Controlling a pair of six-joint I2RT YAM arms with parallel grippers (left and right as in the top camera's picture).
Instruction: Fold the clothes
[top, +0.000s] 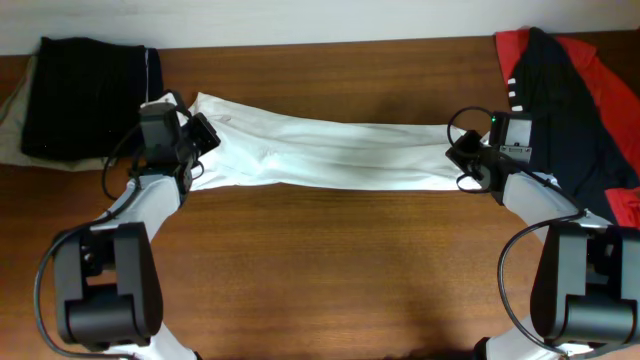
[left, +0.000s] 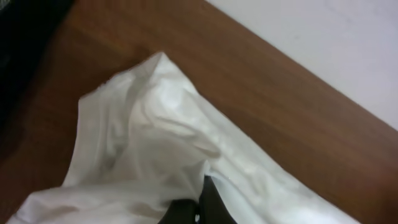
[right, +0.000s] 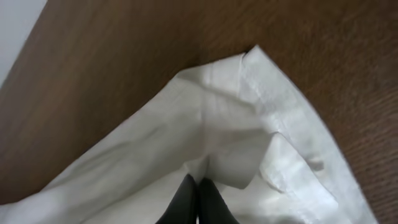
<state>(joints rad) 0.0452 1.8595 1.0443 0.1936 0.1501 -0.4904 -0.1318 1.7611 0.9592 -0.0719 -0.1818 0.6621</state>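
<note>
A large white short-sleeved T-shirt of soft, thin knit (top: 330, 155) is seen gathered into a long, creased band, stretched between the two sets of jaws across the brown wood-grain table (top: 330, 270). The left gripper (top: 205, 140) is clenched on one end of the band; in the left wrist view its dark fingers (left: 186, 214) are half buried in fabric, and ahead of the jaws the cloth is heaped in smooth, rounded folds rising to a blunt peak. The right gripper (top: 458, 157) is clamped on the opposite end; in the right wrist view its two black fingertips (right: 183, 202) are pressed together with a pinch of cloth caught between them, and beyond the jaws a stitched hem is seen running to a corner. On the far side of the right jaws from the band, a black-and-red garment of smooth fabric (top: 570, 110) is spread in loose folds. On the far side of the left jaws, a black folded cloth (top: 85, 95) is laid flat on a beige cloth (top: 12, 110)
</note>
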